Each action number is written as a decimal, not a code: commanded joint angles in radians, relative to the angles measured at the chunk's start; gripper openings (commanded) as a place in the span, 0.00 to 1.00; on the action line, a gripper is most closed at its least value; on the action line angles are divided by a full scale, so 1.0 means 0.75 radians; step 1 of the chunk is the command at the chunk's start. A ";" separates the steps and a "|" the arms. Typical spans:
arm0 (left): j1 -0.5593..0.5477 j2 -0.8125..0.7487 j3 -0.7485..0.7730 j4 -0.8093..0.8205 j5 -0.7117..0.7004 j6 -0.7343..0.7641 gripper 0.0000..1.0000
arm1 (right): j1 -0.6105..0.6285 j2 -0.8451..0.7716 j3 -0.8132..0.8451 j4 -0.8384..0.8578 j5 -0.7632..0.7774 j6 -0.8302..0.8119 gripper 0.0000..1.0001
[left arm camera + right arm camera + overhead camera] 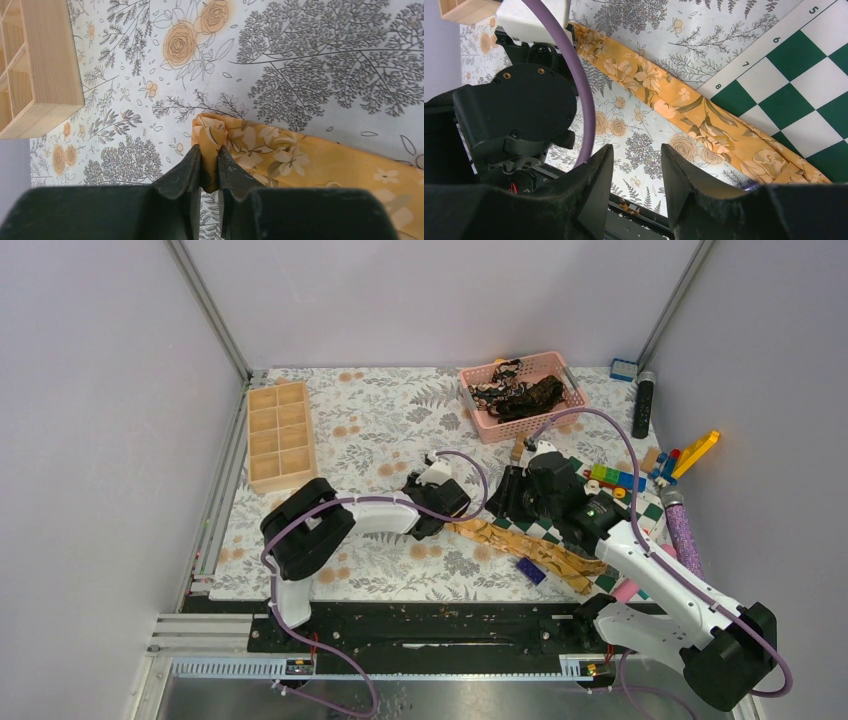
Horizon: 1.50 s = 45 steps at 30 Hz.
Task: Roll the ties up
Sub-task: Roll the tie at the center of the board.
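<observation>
My left fingers [182,172] pinched the curled end of the golden-tan tie [305,160], which lay along the floral cloth [300,50] onto the checkered board [804,85], limp and probably slippery, so that end seemed the right hold, while my right fingers [684,180] stood spread, empty.

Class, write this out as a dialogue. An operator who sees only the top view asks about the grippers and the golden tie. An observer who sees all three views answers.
Operator: The left wrist blocks my view. Is that gripper holding the tie?
Observer: Yes. The left gripper is pinched shut on the end of the tie.
Operator: And the right one?
Observer: The right gripper is open and empty, over the floral cloth beside the tie.
Operator: Has rolling begun?
Observer: Only just. The tip is bunched into one small fold, and no roll shows.
</observation>
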 commanded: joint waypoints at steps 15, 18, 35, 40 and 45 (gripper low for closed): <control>-0.059 0.046 0.052 -0.011 0.066 -0.001 0.19 | -0.015 -0.015 -0.003 -0.008 0.040 -0.016 0.51; -0.059 0.044 0.060 -0.011 0.086 0.001 0.25 | -0.016 -0.011 -0.005 -0.007 0.040 -0.017 0.52; -0.059 -0.001 0.067 0.015 0.201 0.028 0.33 | -0.015 -0.017 -0.012 -0.012 0.075 -0.012 0.67; -0.059 -0.005 0.062 0.016 0.212 0.025 0.22 | -0.015 -0.022 -0.017 -0.016 0.082 -0.016 0.69; -0.059 -0.008 0.060 0.016 0.207 0.024 0.16 | -0.017 -0.023 -0.019 -0.016 0.084 -0.015 0.69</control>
